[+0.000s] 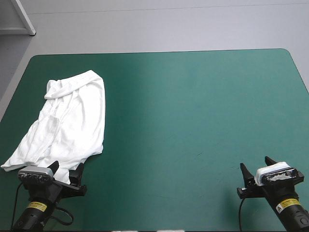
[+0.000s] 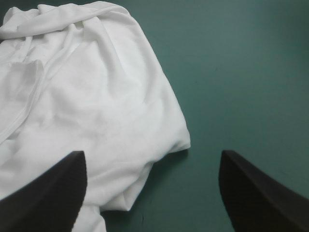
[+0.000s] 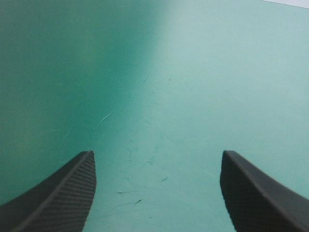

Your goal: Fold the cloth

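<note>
white t-shirt lies crumpled, partly spread, nr left edge of teal-green bench. left jaws wide apart, empty, shirt's near edge just under & ahead. right jaws apart too, over bare cover, well away. yellow label on each arm, print too small to read.

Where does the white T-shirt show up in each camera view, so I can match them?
High view: the T-shirt lies near the left edge of the teal-green cover, just ahead of the left gripper.
Left wrist view: it spreads ahead of the open gripper, one finger over its near hem.
Right wrist view: not in it; only bare cover.
Shared landmark: the left gripper's black fingers, high and left wrist views.
</note>
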Motion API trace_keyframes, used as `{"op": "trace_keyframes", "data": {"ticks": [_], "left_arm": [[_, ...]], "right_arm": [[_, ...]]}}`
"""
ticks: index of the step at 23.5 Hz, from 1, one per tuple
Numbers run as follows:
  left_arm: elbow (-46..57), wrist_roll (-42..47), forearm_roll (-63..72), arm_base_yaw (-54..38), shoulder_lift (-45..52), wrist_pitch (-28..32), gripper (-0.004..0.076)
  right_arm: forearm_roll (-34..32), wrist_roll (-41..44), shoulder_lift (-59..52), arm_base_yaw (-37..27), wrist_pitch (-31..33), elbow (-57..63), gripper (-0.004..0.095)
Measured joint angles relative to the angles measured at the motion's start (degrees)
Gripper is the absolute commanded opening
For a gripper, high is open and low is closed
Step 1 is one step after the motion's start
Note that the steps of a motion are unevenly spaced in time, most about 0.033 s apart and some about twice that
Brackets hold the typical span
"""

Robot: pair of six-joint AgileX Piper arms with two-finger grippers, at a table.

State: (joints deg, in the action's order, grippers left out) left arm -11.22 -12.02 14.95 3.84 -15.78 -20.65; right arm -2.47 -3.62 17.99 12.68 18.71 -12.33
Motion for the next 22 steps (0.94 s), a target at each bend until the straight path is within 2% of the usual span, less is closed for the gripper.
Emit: {"op": "trace_keyframes", "data": {"ticks": [15,17,19,22], "left_arm": [[0.00,0.00,0.00,0.00,0.00,-0.22,0.0549],[0.00,0.25,-0.28,0.00,-0.06,1.22,0.0549],[-0.26,2.12,-0.42,0.00,-1.16,5.40,0.0549],[-3.14,6.12,-0.91,0.00,-5.90,8.36,0.0549]], "right_arm": [[0.00,0.00,0.00,0.00,0.00,0.00,0.0669],[0.00,0.00,0.00,0.00,0.06,0.00,0.0669],[0.05,0.00,0.00,0.00,0.12,0.00,0.0669],[0.05,0.00,0.00,0.00,0.26,0.00,0.0669]]}}
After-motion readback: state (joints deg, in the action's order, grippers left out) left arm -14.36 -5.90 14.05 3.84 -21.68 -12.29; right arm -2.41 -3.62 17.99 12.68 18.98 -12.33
